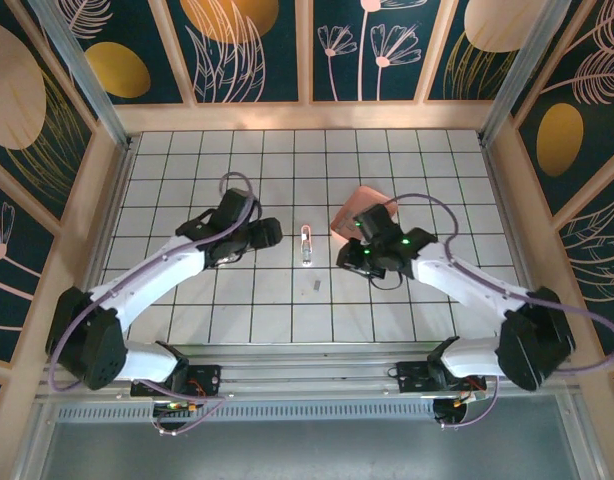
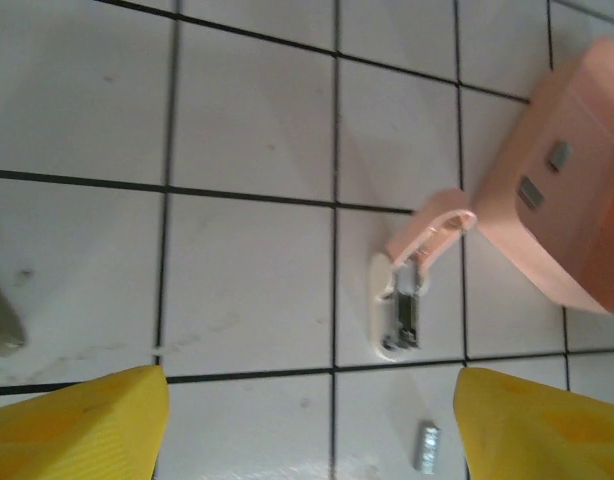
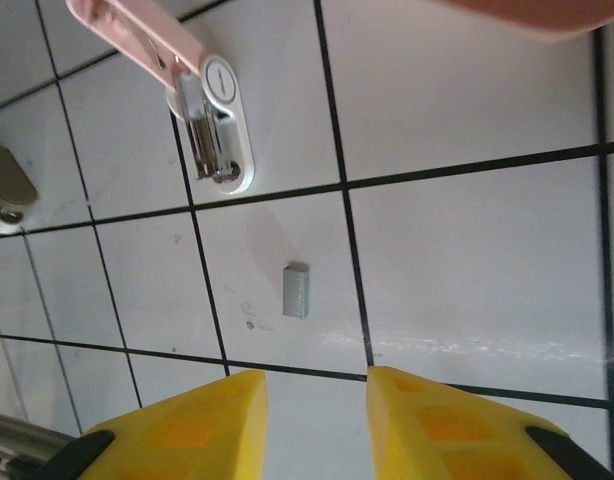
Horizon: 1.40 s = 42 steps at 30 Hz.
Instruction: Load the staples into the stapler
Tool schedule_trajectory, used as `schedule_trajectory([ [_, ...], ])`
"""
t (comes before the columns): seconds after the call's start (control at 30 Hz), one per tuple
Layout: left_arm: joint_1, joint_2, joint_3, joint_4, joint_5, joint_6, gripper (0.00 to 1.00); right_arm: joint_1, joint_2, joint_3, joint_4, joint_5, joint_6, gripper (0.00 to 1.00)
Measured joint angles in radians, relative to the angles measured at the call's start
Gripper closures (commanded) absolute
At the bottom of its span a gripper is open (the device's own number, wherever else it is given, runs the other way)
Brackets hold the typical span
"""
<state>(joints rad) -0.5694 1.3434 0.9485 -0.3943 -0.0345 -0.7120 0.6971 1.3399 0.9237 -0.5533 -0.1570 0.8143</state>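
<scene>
The stapler (image 3: 212,130) lies flipped open on the bench (image 1: 187,300), ready for filling, with the staples (image 3: 296,291) near it, and the right claw (image 3: 317,385), empty and open just a bit, hangs by them to pinch them, while the left claw (image 2: 309,385) is wide open.

Looks like a robot lab cell: white tiled counter (image 1: 167,160), alu frame posts (image 1: 82,70), floral wall panels (image 1: 247,50) boxing it in

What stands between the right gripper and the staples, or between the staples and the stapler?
Nothing visible. Bare tile lies between the open right gripper and the staples, and again between the staples and the stapler.
</scene>
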Motion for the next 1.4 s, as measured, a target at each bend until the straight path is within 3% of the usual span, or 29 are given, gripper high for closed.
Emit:
schedule_trajectory([
  [0.27, 0.048, -0.13, -0.194, 0.192, -0.102, 0.06, 0.08, 0.078, 0.274, 0.15, -0.038, -0.002, 0.042, 0.65],
  [0.5, 0.048, -0.188, -0.294, 0.283, -0.172, 0.108, 0.07, 0.116, 0.445, 0.295, -0.106, -0.004, 0.029, 0.65],
  [1.4, 0.052, -0.199, -0.326, 0.294, -0.182, 0.144, 0.08, 0.13, 0.579, 0.355, -0.147, -0.008, -0.026, 0.7],
])
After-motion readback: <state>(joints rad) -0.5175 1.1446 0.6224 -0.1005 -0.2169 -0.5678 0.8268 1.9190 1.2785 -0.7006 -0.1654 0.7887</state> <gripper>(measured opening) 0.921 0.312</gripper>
